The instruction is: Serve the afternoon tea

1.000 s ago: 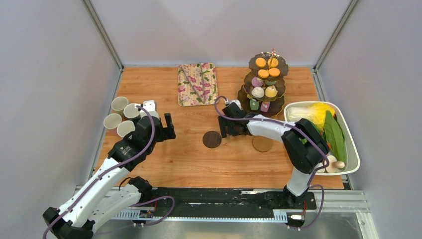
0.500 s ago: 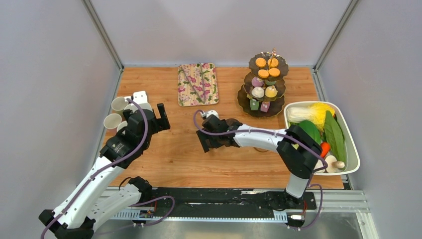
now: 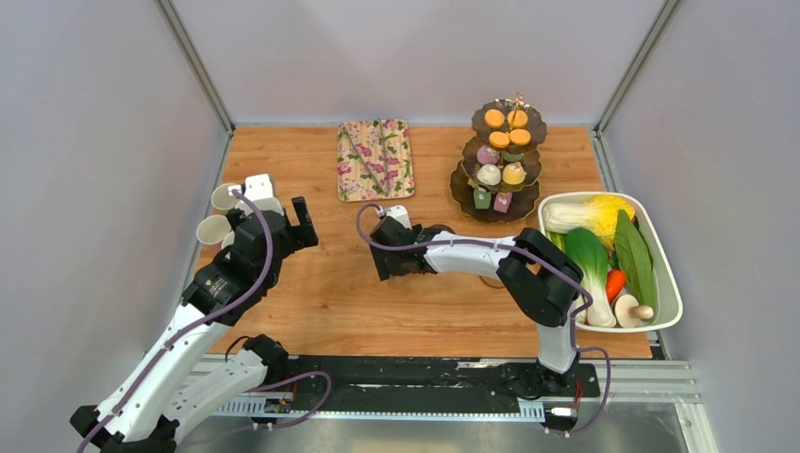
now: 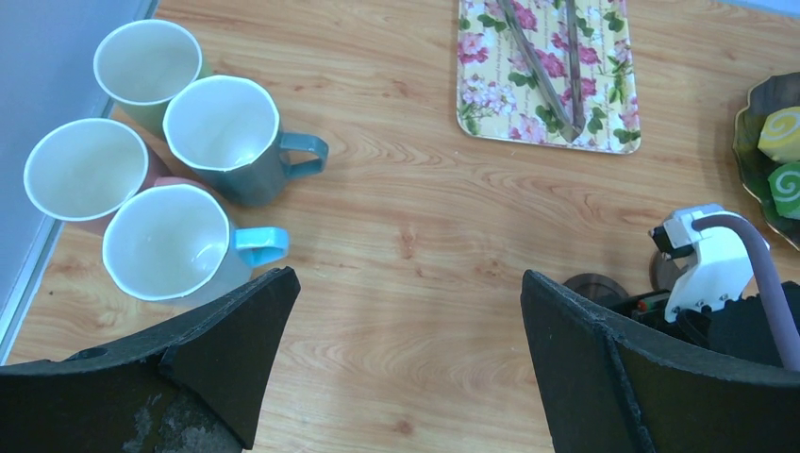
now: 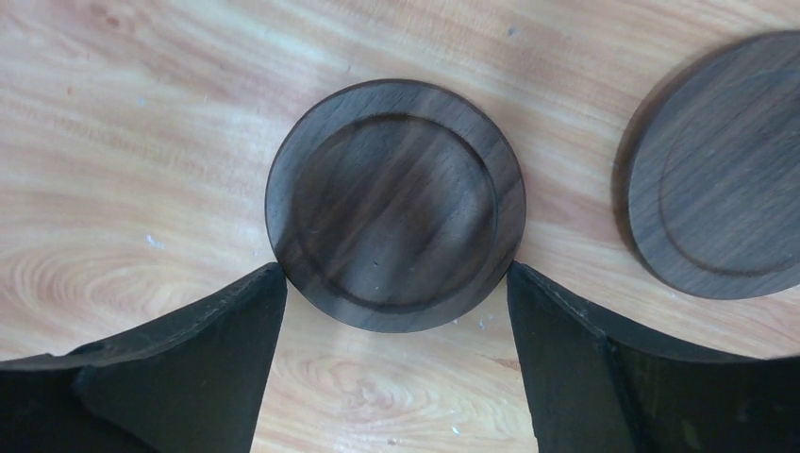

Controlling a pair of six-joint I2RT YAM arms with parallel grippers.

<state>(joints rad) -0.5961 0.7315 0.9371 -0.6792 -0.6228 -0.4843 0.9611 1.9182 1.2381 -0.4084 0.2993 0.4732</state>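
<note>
At your far left, four mugs stand bunched together by the bench edge. The top view shows only three of them, because the left arm covers the rest. The left end effector hangs over bare wood just right of the mugs, spread fully and holding nothing.

Behind it lies a floral tray, which the left wrist view cuts off at the top. The slim pieces on the tray are hard to identify.

At mid-bench the right end effector straddles a dark coaster lying flat. Its jaws are wide, with a tip at the rim on each side, but you cannot tell whether they press on it. From above, the end effector hides this coaster. A second coaster lies just beside the first and runs off the right edge of the wrist view.

Farther right and back, the three-tier stand carries the cakes. The white tub of vegetables sits at the far right.
</note>
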